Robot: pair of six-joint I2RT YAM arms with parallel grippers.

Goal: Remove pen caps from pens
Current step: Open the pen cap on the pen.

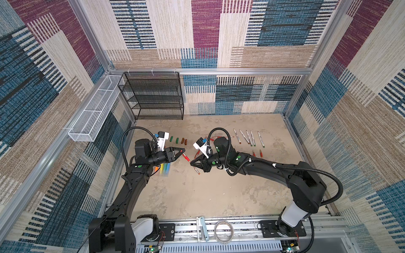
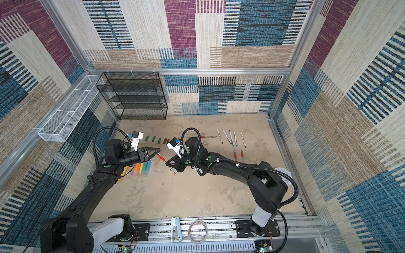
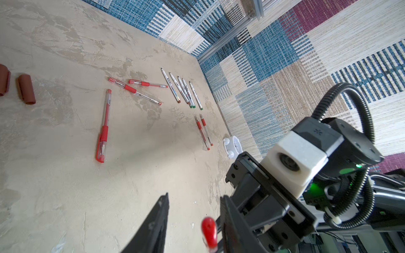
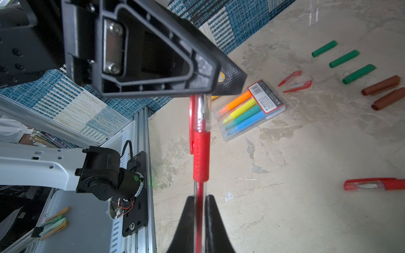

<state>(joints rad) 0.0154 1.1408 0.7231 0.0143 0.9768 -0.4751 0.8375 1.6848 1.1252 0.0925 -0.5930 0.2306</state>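
Pinched between the right gripper's point(image 4: 199, 198) black fingers point(image 4: 187, 221), which are closed tight on its clear barrel, a red gel pen point(image 4: 201, 153) spans the gap between the two arms above the beige table point(image 1: 197, 197). Its red cap point(image 3: 209, 232) is on and sits between the jaws of the left gripper point(image 1: 182, 151). Those jaws stand partly apart: in the left wrist view one finger point(image 3: 157, 221) is clear of the cap, so no grip shows. On the table lie a clear pack of highlighters point(image 4: 252, 109), three green caps point(image 4: 344, 58), two brown caps point(image 4: 380, 85), two slim red caps point(image 4: 290, 78), three capped red pens point(image 3: 104, 131) and five white-barrelled pens point(image 3: 173, 91).
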